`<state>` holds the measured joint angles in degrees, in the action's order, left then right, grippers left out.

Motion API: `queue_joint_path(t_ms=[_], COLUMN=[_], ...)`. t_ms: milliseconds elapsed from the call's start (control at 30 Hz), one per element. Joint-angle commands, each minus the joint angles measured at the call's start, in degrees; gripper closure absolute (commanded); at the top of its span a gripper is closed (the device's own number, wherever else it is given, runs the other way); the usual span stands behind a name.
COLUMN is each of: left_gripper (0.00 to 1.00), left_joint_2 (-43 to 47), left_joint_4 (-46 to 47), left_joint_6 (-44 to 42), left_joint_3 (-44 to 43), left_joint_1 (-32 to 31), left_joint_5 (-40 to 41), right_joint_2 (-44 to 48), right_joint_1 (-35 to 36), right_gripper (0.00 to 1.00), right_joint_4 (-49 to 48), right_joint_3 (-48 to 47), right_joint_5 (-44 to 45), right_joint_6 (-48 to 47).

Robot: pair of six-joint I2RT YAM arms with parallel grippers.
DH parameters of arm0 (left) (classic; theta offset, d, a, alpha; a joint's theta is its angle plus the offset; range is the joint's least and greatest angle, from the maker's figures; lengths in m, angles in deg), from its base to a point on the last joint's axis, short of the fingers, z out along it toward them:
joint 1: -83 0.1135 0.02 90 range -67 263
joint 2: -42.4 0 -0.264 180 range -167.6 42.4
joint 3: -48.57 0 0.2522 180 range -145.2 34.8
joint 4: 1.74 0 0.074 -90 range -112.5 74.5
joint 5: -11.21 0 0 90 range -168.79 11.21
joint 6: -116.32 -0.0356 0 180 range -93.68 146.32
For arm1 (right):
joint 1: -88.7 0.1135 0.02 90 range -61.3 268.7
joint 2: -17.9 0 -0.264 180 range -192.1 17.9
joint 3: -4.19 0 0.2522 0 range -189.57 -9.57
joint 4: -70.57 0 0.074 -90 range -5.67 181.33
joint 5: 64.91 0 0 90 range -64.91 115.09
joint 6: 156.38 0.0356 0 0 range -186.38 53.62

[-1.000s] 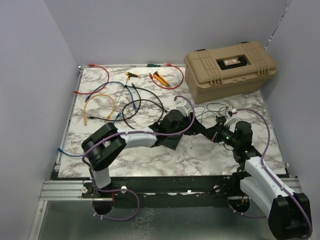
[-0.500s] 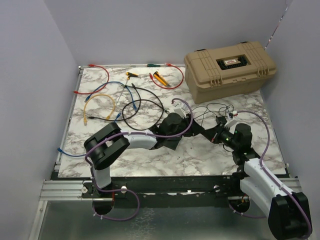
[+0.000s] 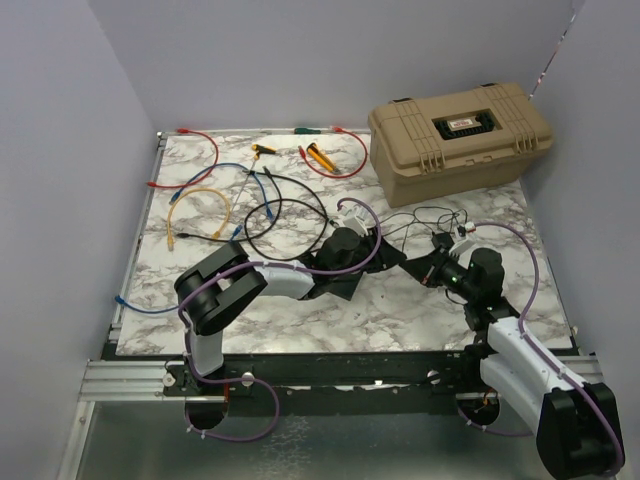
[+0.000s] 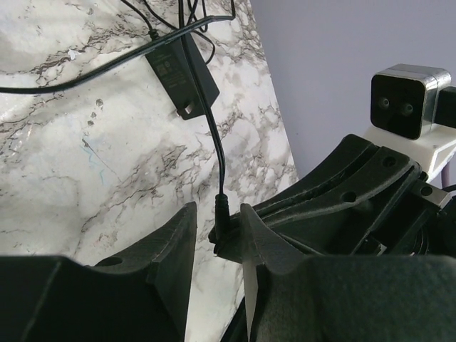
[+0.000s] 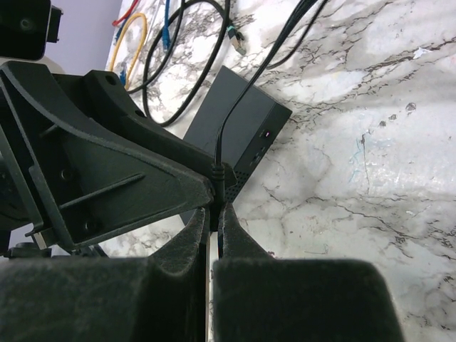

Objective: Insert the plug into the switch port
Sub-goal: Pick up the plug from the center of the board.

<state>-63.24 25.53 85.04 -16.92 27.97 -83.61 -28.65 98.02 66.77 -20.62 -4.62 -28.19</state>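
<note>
Now | marbled white-grey bench [image 3: 420, 310], lilac walls [image 3: 300, 60] | my right tool [image 5: 214, 208] pinches black cord plug [image 5: 219, 178] | left tool [image 4: 218, 210] part-open astride it.

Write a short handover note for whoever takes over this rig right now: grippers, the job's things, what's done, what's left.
Right gripper: shut on the plug, which is clear of the switch.
Left gripper: open, jaws standing either side of that plug.
Switch: flat on the table, close to both grippers.
Done: plug gripped.
Left: line the plug up with the switch and push it in.
</note>
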Motion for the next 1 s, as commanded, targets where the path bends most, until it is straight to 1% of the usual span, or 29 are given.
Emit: queue_joint_path(t_ms=[0,200,233,300,400,467,533,567,600,633,667,733,767,800,833,967], left_gripper=[0.7,0.81,0.85,1.0,1.0,1.0,1.0,1.0,1.0,1.0,1.0,1.0,1.0,1.0,1.0,1.0], left_joint_2=[-1.5,-1.7,-1.4,-0.4,0.9,1.6,2.7,3.5,4.2,5.4,6.2,7.8,8.6,9.3,9.9,11.4], left_joint_4=[0.9,2.4,2.7,3.0,2.8,0.6,-4.1,-7.8,-12.6,-17.4,-24.2,-33.0,-36.0,-38.5,-40.2,-47.0], left_joint_6=[0.2,-0.4,-0.8,-2.2,-5.8,-8.9,-13.7,-16.7,-20.9,-25.2,-29.5,-37.5,-40.5,-43.3,-45.5,-53.2], left_joint_3=[0.0,0.0,0.2,0.6,0.3,-0.9,-2.5,-3.5,-5.1,-6.8,-8.4,-11.4,-12.5,-13.3,-13.7,-16.3], left_joint_1=[0.0,-0.2,-0.1,-0.1,0.2,0.6,1.0,1.1,1.1,1.1,1.1,1.1,1.1,1.1,1.1,1.1], left_joint_5=[-0.9,-2.7,-2.7,-2.4,-3.9,-5.9,-7.1,-7.1,-6.8,-6.0,-5.1,-3.1,-2.5,-1.8,-1.7,-3.5], right_joint_2=[-0.4,-0.5,-0.6,-0.4,0.2,1.2,2.8,3.8,4.8,5.8,6.8,8.5,9.1,9.5,9.7,10.4], right_joint_1=[0.2,0.3,0.3,0.2,0.2,0.2,0.2,0.3,0.2,0.2,0.3,0.3,0.3,0.3,0.2,0.3], right_gripper=[1.0,1.0,1.0,0.99,0.93,0.85,0.79,0.74,0.66,0.63,0.6,0.56,0.53,0.5,0.48,0.46], right_joint_4=[-5.0,-5.1,-5.1,-5.0,-3.5,-1.8,1.0,2.9,5.2,7.2,9.3,12.3,13.4,14.4,15.1,17.3], right_joint_3=[0.7,0.7,0.8,0.7,0.1,-0.6,-1.8,-2.6,-3.6,-4.5,-5.5,-7.6,-8.5,-9.3,-10.1,-13.3], right_joint_5=[-2.2,-2.3,-2.2,-2.2,-2.3,-2.3,-2.0,-1.6,-0.9,-0.2,0.1,0.3,0.0,-0.3,-0.8,-1.3], right_joint_6=[0.7,0.6,0.6,0.6,0.0,-0.7,-2.3,-3.5,-4.8,-6.2,-7.6,-9.7,-10.4,-10.8,-11.1,-11.3])
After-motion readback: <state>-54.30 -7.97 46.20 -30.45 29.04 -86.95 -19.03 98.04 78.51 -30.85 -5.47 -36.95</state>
